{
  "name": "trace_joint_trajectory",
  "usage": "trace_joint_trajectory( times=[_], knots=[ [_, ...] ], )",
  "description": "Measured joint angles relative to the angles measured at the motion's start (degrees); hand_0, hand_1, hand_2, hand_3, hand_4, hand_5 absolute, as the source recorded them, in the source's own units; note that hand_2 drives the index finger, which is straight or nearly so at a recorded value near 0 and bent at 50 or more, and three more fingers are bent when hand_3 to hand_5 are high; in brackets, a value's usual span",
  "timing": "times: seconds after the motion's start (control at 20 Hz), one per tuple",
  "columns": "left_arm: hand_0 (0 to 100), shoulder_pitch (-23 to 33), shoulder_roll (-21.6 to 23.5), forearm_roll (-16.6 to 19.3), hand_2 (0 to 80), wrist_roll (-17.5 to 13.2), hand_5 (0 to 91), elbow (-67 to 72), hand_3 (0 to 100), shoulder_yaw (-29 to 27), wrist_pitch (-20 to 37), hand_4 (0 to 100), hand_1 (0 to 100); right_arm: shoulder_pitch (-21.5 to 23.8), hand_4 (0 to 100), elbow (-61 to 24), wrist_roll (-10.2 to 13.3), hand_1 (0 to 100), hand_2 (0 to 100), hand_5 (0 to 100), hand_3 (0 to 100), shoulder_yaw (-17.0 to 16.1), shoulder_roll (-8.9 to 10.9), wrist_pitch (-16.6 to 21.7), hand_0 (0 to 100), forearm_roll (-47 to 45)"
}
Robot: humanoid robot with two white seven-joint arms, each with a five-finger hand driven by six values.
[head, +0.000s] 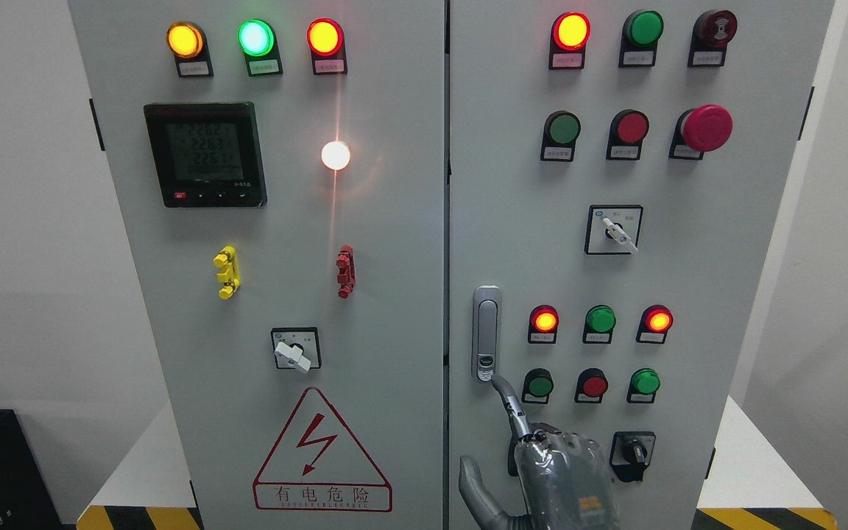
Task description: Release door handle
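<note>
The grey metal door handle (pixel 486 333) stands upright on the right door of the grey electrical cabinet (pixel 365 294), just right of the seam between the two doors. Below the handle, the right hand (pixel 542 464) of silver metal rises from the bottom edge. One of its fingers (pixel 510 403) is stretched up and its tip touches the lower end of the handle, at the lock part; the thumb stands apart to the left and nothing is grasped. The other fingers I cannot see well. To release well, I think the finger should press the lock part of the handle, without brushing the green round button (pixel 539 384) just right of it.
</note>
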State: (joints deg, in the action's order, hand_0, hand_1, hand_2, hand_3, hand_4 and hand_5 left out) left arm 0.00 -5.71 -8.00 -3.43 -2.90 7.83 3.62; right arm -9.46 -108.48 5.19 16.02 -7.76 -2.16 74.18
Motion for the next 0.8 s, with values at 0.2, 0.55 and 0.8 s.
trace_joint_trajectory(
  times=[0.2, 0.55, 0.8],
  knots=[
    [12, 0.0, 0.0, 0.0, 0.0, 0.0, 0.0, 0.0, 0, 0.0, 0.0, 0, 56, -1.2, 97, 1.5, 0.0, 26, 0, 100, 94, 0.1, -0.01, 0.0, 53, 1.5],
    [12, 0.0, 0.0, 0.0, 0.0, 0.0, 0.0, 0.0, 0, 0.0, 0.0, 0, 56, -2.4, 99, 3.5, 0.0, 28, 0, 100, 96, 0.2, -0.03, -1.5, 52, 3.1],
    [12, 0.0, 0.0, 0.0, 0.0, 0.0, 0.0, 0.0, 0, 0.0, 0.0, 0, 56, -3.7, 100, 4.8, 0.0, 29, 0, 100, 98, 0.3, -0.07, -2.2, 51, 3.7]
  ],
)
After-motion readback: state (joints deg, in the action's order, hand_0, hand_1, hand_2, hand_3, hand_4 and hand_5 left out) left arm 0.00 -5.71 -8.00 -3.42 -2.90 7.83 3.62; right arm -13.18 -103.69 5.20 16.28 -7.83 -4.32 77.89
